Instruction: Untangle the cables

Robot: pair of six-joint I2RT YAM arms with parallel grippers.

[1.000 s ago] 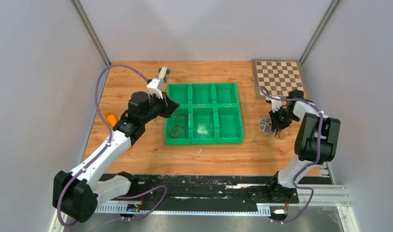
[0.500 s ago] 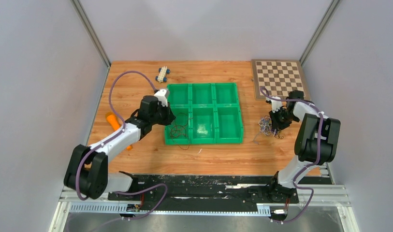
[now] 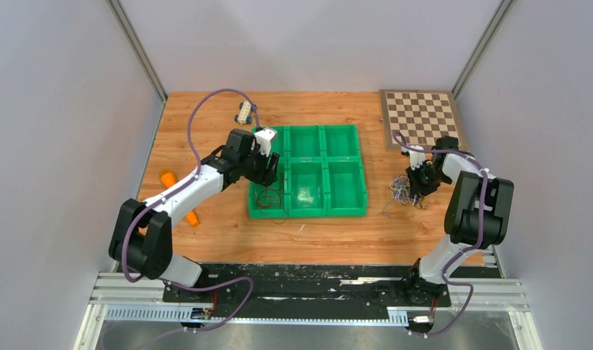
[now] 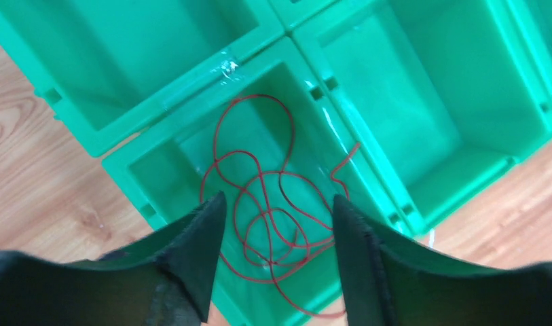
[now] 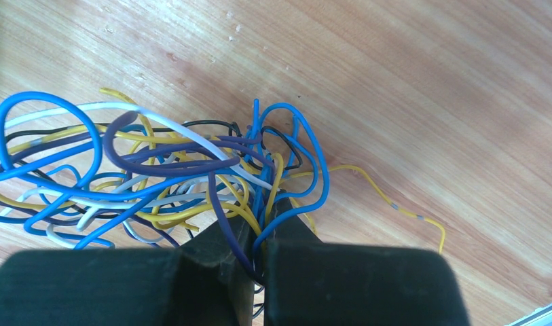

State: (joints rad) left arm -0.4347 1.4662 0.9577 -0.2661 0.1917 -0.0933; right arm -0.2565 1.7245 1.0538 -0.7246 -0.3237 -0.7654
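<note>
A tangle of blue, yellow, white, black and purple cables point(image 3: 401, 191) lies on the wood to the right of the green tray point(image 3: 308, 213). My right gripper point(image 3: 423, 182) is shut on a few strands at the tangle's right edge. In the right wrist view the strands of the tangle point(image 5: 157, 163) run up between the closed tips of the right gripper point(image 5: 263, 210). A loopy dark red cable point(image 3: 270, 195) lies in the tray's near-left compartment, one end hanging over the front wall. My left gripper point(image 3: 271, 171) hovers open above it. In the left wrist view the red cable point(image 4: 263, 204) shows between the spread tips of the left gripper point(image 4: 276, 204).
The tray's rim point(image 4: 191, 85) and inner walls rise round the red cable. A chessboard point(image 3: 421, 117) sits at the back right. Two orange pieces point(image 3: 168, 179) point(image 3: 192, 217) lie at the left, under the left arm. A small toy with blue wheels point(image 3: 243, 111) stands behind the tray.
My left gripper has moved down over the tray's near-left compartment and has opened. The red cable now lies loose in that compartment. The right arm has not moved.
</note>
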